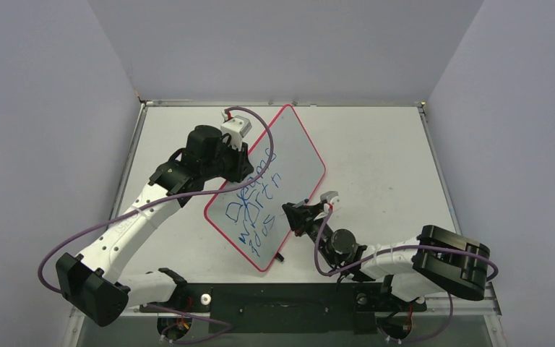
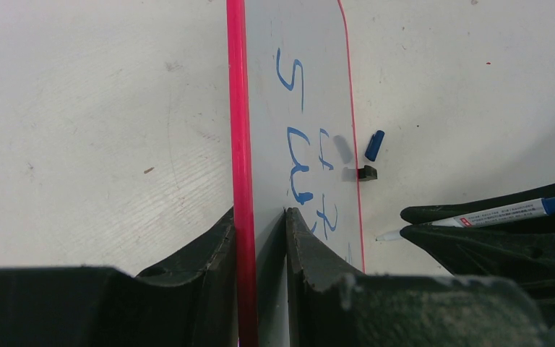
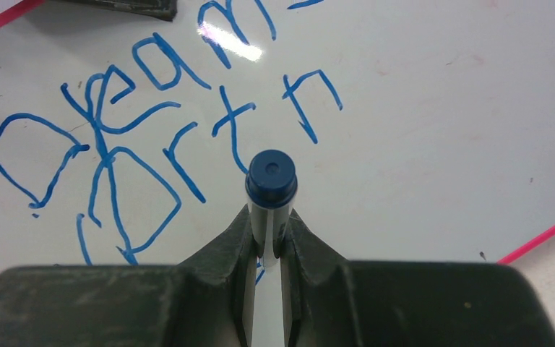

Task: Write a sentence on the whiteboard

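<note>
The whiteboard (image 1: 296, 155) lies slantwise mid-table, white with a red-pink rim. The sentence (image 1: 254, 210) is blue scrawl in three uneven lines on its near half, starting with a large "D" word (image 3: 36, 155). My left gripper (image 1: 240, 165) is shut on the board's left rim, one finger on each side (image 2: 260, 213). My right gripper (image 1: 298, 215) hovers over the board's right side, shut on a white marker with a blue end (image 3: 271, 177). The marker also shows in the left wrist view (image 2: 502, 212), its tip just off the rim.
A loose blue marker cap (image 2: 374, 144) lies on the table beside the board's right rim. A small black clip (image 2: 366, 172) sits at that rim. Grey walls enclose the table on three sides.
</note>
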Tool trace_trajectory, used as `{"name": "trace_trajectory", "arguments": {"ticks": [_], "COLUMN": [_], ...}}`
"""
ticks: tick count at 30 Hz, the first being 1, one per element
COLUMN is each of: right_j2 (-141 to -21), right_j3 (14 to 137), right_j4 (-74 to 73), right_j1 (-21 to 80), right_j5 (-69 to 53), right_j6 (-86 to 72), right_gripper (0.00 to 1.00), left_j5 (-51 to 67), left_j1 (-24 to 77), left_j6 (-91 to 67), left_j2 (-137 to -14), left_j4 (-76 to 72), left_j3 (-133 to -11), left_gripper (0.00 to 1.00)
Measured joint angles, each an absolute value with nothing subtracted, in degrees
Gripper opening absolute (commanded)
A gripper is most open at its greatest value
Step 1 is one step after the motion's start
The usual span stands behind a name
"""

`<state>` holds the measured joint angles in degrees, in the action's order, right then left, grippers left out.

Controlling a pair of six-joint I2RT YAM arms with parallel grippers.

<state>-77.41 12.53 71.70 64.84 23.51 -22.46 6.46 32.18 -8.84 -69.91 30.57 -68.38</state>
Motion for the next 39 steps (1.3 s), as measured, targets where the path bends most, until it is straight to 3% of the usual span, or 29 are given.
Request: {"name": "trace_trajectory", "arguments": {"ticks": [39], "right_j2": [-83.57], "right_j3": [15.44], "right_j4": [71.09], "right_j1": [60.77], "right_j5": [19.70], "right_j6": [-23.94], "right_gripper": [0.00], "left_j5": [6.46], "left_j1": [32.21], "left_j6": [-8.86], "left_j2": [-69.89], "left_j4": [30.57], "left_j3": [-68.38], "left_gripper": [0.00]}}
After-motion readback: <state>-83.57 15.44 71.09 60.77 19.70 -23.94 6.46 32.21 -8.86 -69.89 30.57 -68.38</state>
